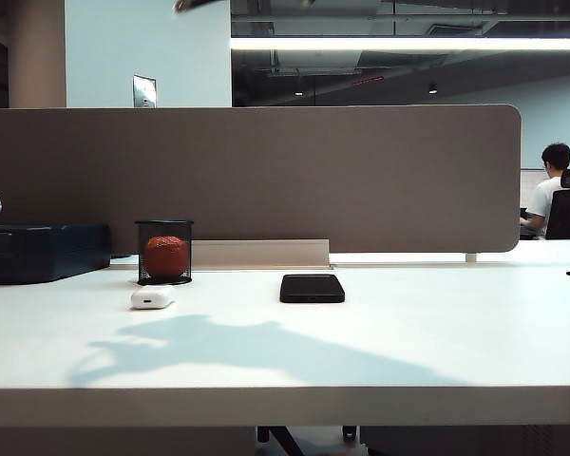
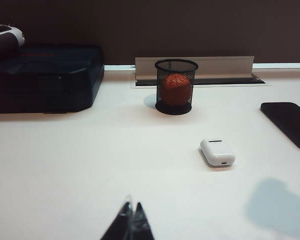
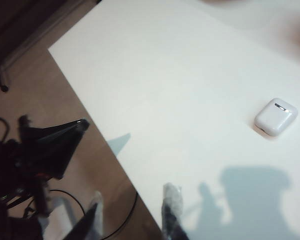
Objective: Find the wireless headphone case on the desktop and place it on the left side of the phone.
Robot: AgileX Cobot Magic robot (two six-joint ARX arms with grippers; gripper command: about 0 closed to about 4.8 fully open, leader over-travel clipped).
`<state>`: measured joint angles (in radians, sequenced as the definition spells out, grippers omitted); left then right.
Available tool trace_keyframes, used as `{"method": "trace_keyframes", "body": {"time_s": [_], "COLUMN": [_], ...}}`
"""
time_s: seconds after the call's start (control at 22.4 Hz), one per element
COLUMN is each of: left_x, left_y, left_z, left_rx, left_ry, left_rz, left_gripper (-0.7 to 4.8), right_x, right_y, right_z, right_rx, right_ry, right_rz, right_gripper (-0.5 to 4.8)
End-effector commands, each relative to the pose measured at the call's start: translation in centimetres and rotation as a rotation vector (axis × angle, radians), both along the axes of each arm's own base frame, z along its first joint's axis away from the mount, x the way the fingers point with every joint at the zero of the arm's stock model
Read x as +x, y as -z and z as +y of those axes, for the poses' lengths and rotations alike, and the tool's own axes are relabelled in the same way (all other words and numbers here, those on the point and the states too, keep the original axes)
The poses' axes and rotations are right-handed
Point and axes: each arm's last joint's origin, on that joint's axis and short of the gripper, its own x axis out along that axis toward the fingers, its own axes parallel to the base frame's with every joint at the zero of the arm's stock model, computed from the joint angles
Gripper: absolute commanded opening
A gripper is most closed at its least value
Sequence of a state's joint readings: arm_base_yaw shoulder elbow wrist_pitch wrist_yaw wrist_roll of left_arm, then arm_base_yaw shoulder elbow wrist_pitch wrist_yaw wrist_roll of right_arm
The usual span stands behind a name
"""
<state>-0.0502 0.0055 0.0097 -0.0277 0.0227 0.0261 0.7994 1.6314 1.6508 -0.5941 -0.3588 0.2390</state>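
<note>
The right gripper (image 3: 132,215) was seen with its fingers parted and nothing between them, held above the front edge of the desktop (image 3: 190,75), well apart from the wireless headphone case (image 3: 275,116). The left gripper (image 2: 131,222) was seen with its fingertips pressed together, empty, low over the desktop and short of the case. The case was found lying flat on the desktop, to the left of the phone (image 1: 312,288) and apart from it. Just behind the case a black mesh cup (image 1: 164,252) holding an orange-red ball (image 1: 165,256) was placed, and a dark blue box (image 1: 43,251) was set further left of the case.
</note>
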Motion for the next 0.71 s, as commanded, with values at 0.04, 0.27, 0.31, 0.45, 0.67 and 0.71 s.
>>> {"method": "trace_keyframes", "body": {"time_s": [0.04, 0.27, 0.31, 0.45, 0.67, 0.71], "left_x": [0.0, 0.0, 0.0, 0.0, 0.0, 0.0], "left_y": [-0.1, -0.1, -0.1, -0.1, -0.1, -0.1], "left_z": [0.0, 0.0, 0.0, 0.0, 0.0, 0.0], "left_rx": [0.000, 0.000, 0.000, 0.000, 0.000, 0.000], "left_ry": [-0.002, -0.002, -0.002, -0.002, -0.002, -0.002], "left_rz": [-0.006, -0.006, -0.006, -0.006, -0.005, -0.005], "left_gripper": [-0.05, -0.05, -0.05, -0.05, -0.05, -0.05], "right_x": [0.8, 2.5, 2.9, 3.8, 5.1, 5.3], "right_y": [1.2, 3.7, 4.2, 5.2, 7.2, 7.7], "right_z": [1.7, 3.3, 3.6, 4.4, 5.5, 5.8], "right_rx": [-0.001, -0.048, -0.062, -0.064, -0.091, -0.098], "right_ry": [0.019, 0.084, 0.117, 0.157, 0.214, 0.217], "right_rz": [-0.025, -0.043, -0.060, -0.090, -0.126, -0.124], "right_gripper": [2.03, 2.67, 3.18, 3.39, 4.64, 4.79]}}
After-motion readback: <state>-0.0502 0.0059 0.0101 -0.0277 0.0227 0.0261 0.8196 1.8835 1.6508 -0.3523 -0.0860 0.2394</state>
